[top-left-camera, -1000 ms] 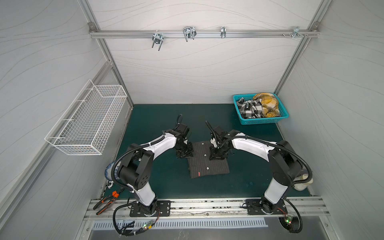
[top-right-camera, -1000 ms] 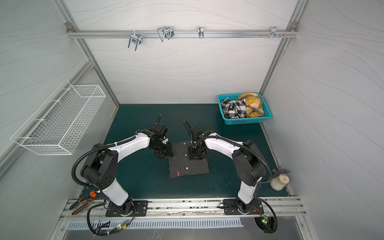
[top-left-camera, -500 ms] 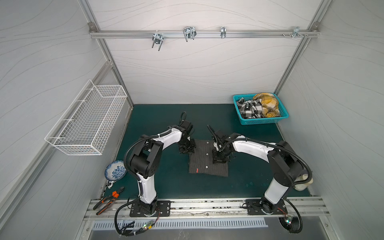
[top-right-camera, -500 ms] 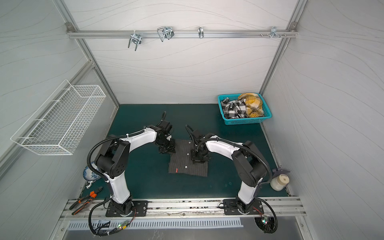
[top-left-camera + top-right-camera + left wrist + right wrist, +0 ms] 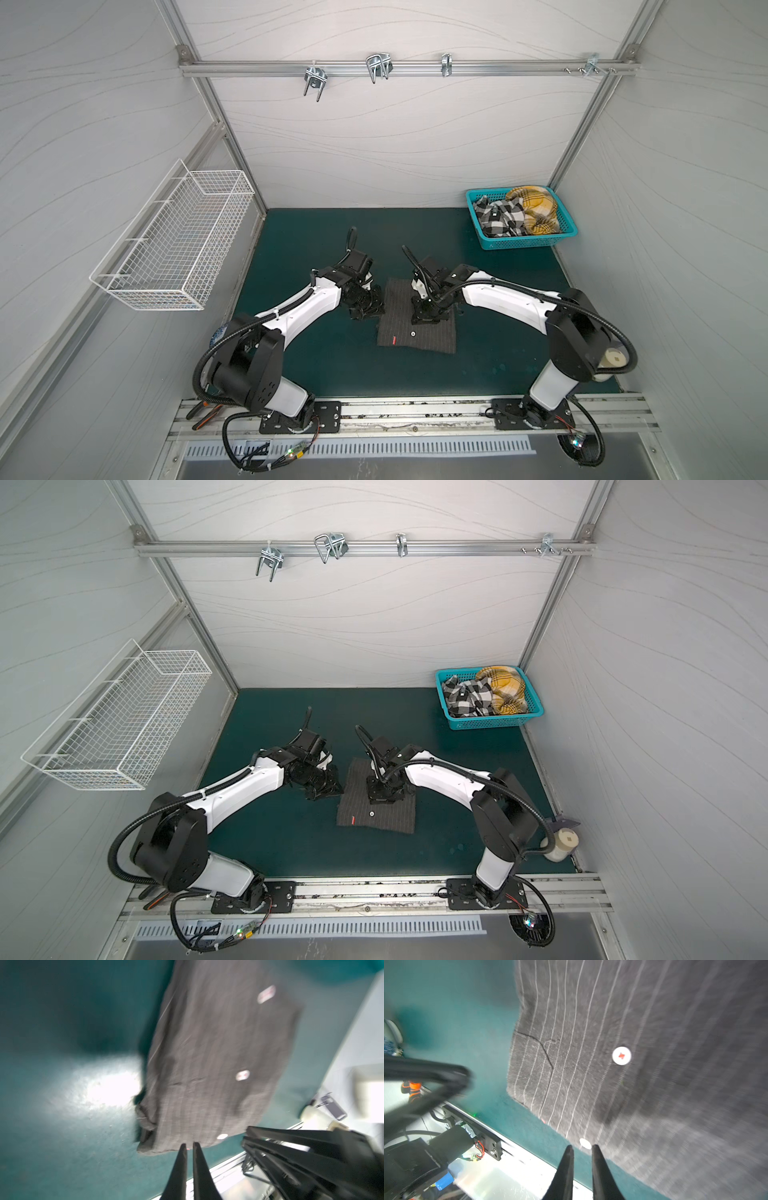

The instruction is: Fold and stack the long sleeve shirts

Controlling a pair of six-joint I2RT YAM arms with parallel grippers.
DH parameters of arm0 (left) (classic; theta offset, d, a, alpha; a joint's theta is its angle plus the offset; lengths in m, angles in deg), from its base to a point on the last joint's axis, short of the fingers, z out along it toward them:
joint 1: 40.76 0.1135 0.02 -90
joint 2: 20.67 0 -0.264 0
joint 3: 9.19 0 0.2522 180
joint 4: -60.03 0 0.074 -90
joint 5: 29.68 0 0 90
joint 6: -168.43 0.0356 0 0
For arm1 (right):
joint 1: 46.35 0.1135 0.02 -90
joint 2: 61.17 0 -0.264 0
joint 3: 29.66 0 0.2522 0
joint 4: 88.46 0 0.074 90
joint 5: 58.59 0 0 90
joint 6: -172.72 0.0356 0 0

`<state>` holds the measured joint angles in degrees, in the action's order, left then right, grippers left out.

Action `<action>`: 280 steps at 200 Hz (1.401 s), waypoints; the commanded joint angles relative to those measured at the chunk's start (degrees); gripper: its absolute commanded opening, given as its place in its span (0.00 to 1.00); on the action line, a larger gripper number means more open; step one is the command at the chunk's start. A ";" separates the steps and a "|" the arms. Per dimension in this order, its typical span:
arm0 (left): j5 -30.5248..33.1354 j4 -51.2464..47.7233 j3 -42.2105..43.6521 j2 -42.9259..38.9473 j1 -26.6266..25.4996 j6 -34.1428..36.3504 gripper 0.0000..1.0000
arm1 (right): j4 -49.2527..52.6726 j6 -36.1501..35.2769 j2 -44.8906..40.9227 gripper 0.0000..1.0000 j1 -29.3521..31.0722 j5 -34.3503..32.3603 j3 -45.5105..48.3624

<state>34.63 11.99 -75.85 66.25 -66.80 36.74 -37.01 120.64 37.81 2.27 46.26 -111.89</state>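
Observation:
A dark charcoal pinstriped shirt (image 5: pixel 419 340) (image 5: pixel 376 818) lies folded into a flat rectangle in the middle of the green mat, with a pale button (image 5: pixel 621 1055) facing up. My left gripper (image 5: pixel 368 309) (image 5: pixel 188 1144) hangs just off the shirt's left edge, shut and empty. Over the shirt's far half my right gripper (image 5: pixel 428 319) (image 5: pixel 581 1146) hovers with a narrow gap between its fingers and nothing in it. A black-and-white plaid shirt (image 5: pixel 496 218) and a yellow plaid shirt (image 5: pixel 536 208) lie crumpled in a teal basket (image 5: pixel 521 246) at the back right.
A white wire basket (image 5: pixel 174 241) hangs on the left wall. Orange-handled pliers (image 5: pixel 203 415) lie by the left arm's base. A pale cylinder (image 5: pixel 561 845) stands at the right front corner. A metal rail (image 5: pixel 415 415) runs along the mat's front edge.
My left gripper has closed and shifted a little toward the front, beside the shirt's left edge. The right gripper's fingers have narrowed. The folded shirt has stayed put.

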 commanded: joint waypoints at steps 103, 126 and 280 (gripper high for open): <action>-3.81 10.07 7.99 4.13 -0.28 -3.31 0.04 | 4.91 -1.70 -0.73 0.35 -2.33 -3.68 -1.23; -2.36 6.64 5.23 1.10 -0.25 -2.00 0.09 | 6.08 -2.66 -5.85 0.44 -4.86 -4.06 0.24; 0.98 0.95 -13.65 19.83 1.53 4.40 0.08 | 1.03 -9.24 5.12 0.19 -20.23 3.27 3.71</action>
<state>34.83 12.30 -89.64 84.98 -65.45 40.52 -35.22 112.59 40.96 -17.81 49.30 -108.70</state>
